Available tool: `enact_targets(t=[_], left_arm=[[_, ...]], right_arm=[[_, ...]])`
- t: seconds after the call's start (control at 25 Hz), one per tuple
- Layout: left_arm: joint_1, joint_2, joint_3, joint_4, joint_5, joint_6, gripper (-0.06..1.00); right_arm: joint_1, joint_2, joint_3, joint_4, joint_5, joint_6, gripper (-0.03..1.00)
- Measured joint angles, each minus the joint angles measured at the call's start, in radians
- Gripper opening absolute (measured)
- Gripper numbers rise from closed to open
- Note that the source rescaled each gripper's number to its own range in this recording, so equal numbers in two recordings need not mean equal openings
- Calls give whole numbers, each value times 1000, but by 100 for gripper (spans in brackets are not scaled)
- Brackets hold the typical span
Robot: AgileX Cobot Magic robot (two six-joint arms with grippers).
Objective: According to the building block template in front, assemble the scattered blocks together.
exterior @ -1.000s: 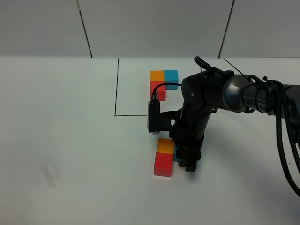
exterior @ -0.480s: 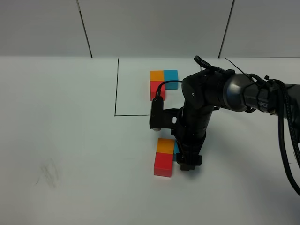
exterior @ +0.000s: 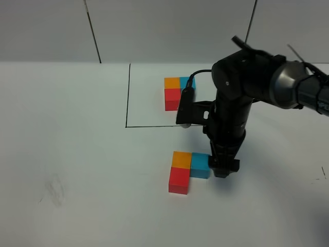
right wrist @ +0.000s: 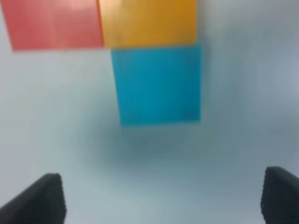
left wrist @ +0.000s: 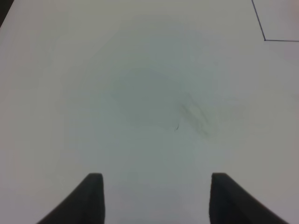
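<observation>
Since the earlier frame my right gripper (exterior: pixel 224 171) has backed off to the right and spread wide, uncovering the blue cube (exterior: pixel 200 165), which it no longer holds. From the near edge: red cube (exterior: pixel 179 181), then orange cube (exterior: pixel 181 159) touching behind it, blue flush against orange's right side, forming an L. All three are matte, square-edged and plain. Right arm (exterior: pixel 241 98) drops steeply, wrist vertical, fingers beside blue. Farther back sits the template (exterior: pixel 178 91), inside the black line (exterior: pixel 127 95). Left gripper (left wrist: pixel 154 198) hovers over bare white table (left wrist: pixel 140 93), jaws apart, empty.
</observation>
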Motion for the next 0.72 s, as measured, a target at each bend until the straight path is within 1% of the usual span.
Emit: enact_targets(t=[0.12,0.16,0.32,0.52,0.64,0.72], left_arm=[[0,0,0,0,0,0,57],[0,0,0,0,0,0,57],[0,0,0,0,0,0,57],[0,0,0,0,0,0,57],[0,0,0,0,0,0,57],[0,0,0,0,0,-1,57]], right_arm=[[-61,-72,1,-15,74,80,85],[-99,-101,1,-18,88,106,85],[-301,-205,1,-29,122,198,85],[-567,-313,1,-43,136,232,85],[-687,-392,4,-45,137,267,85],[-740,-465,23,-43,138,289,87]])
